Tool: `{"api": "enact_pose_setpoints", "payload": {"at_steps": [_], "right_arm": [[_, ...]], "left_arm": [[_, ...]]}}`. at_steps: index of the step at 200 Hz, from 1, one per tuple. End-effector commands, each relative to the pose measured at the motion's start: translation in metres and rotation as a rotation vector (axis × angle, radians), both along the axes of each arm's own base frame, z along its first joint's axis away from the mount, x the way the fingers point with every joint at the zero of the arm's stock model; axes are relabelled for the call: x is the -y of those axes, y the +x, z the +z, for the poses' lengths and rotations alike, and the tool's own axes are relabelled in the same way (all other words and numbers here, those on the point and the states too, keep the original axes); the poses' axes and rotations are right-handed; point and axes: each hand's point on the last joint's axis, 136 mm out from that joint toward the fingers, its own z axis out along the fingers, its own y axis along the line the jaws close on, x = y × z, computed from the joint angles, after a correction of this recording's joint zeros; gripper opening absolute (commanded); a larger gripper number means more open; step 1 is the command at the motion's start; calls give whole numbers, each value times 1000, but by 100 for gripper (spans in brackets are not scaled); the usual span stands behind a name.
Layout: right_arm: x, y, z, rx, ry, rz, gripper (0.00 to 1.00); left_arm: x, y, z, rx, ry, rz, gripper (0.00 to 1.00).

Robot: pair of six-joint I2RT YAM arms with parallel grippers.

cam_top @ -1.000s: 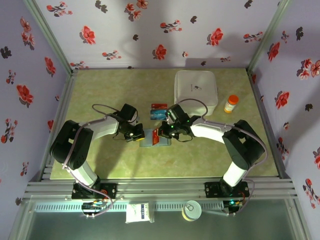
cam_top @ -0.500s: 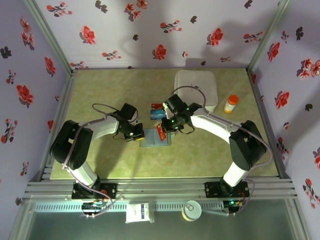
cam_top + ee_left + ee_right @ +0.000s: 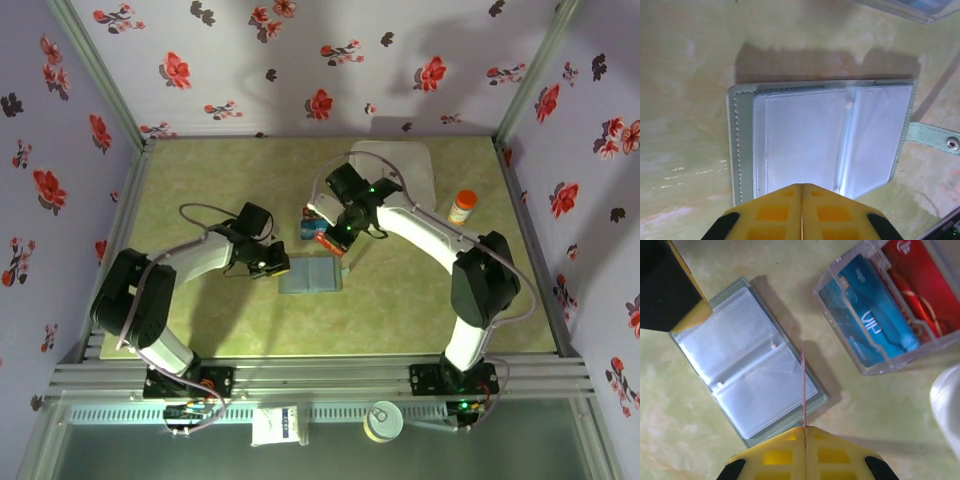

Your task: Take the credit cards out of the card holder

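Pinching the red card (image 3: 802,390) edge-on, the right gripper (image 3: 804,431) may drop it short of the clear box (image 3: 867,367) if its grip slackens. The left gripper (image 3: 801,187) is closed at the card holder (image 3: 805,135) edge.

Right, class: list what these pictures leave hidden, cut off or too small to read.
Right wrist view: the red card in the right gripper shows edge-on; its face is unreadable.
Left wrist view: the left gripper covers the card holder's near edge; the frame edge cuts off the clear box.
Top view: the orange bottle's label is too small.
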Motion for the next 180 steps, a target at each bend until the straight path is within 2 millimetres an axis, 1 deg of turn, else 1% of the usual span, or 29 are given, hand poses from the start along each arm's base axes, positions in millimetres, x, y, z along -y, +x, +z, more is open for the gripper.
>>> {"api": "enact_pose_setpoints", "payload": {"at_steps": [1,31,35,52,94,114,138,160,180], "right_arm": [[5,7,3,60,-88,212,0],[-1,29,13,69,-99,289,0],[-1,32,11,62,-103,297,0],[-5,45,19,64,-102,324,0],[-12,77,23,71,-83,347,0],[-15,89,20,75,-81,356,0],[-18,99,16,85,-78,366,0],[-21,108,8,103,-81,374,0],[-24,116,2,121,-76,370,0]], "left_arm": [[-2,10,18,62,-3,-1,8],[-6,14,24,77,-9,10,8],[-7,14,24,76,-8,13,8],[-9,17,27,81,-11,26,8],[-13,24,31,84,-13,44,8],[-15,30,33,83,-16,58,8],[-12,35,33,78,-27,63,8],[-8,40,34,76,-39,68,8],[-5,49,38,89,-54,76,8]]}}
